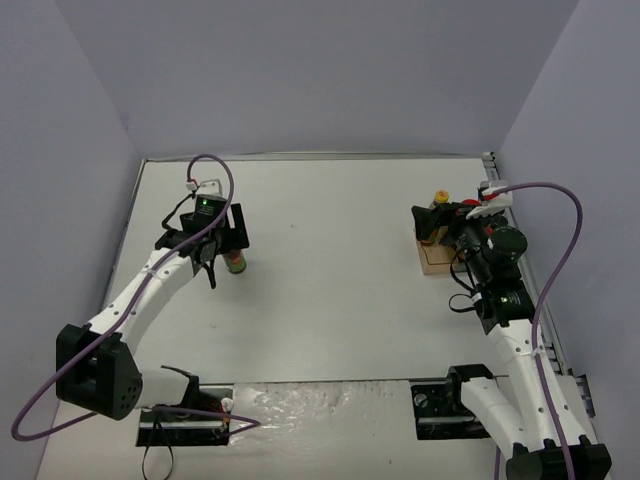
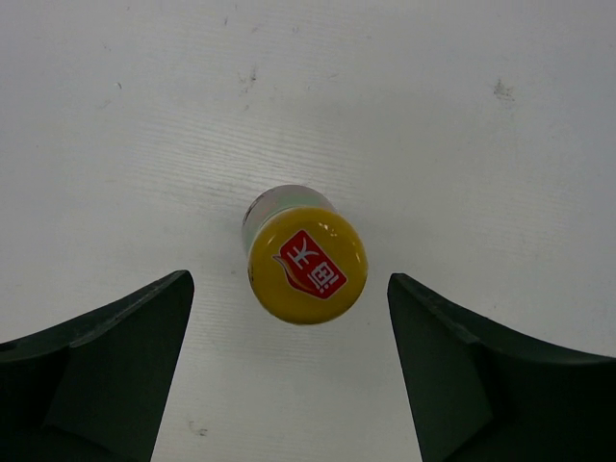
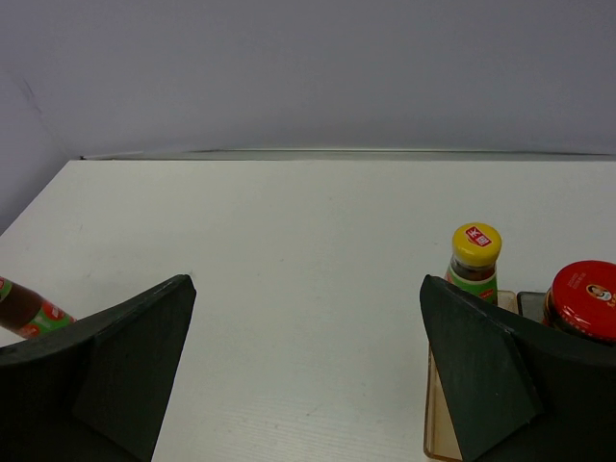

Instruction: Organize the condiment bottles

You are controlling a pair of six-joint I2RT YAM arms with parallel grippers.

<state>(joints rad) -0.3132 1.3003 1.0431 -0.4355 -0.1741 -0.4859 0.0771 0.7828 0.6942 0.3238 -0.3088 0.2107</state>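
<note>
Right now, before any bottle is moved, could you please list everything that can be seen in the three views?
Yellow-capped bottles: two, dark with yellow caps; one standing alone on the left, one on the right.
Red-lidded jar: one, red lid; beside the right-hand bottle, partly hidden.
Trays: two, one clear brownish, one grey with a dark rim; on the right, where that bottle and the jar stand.
Table: one, white; under everything.
Cables: two, purple; one along each arm.
Left gripper: one, black; open, a finger on each side of the left bottle, not touching it.
Right gripper: one, black; open, holding nothing, above the brownish tray's near end.
</note>
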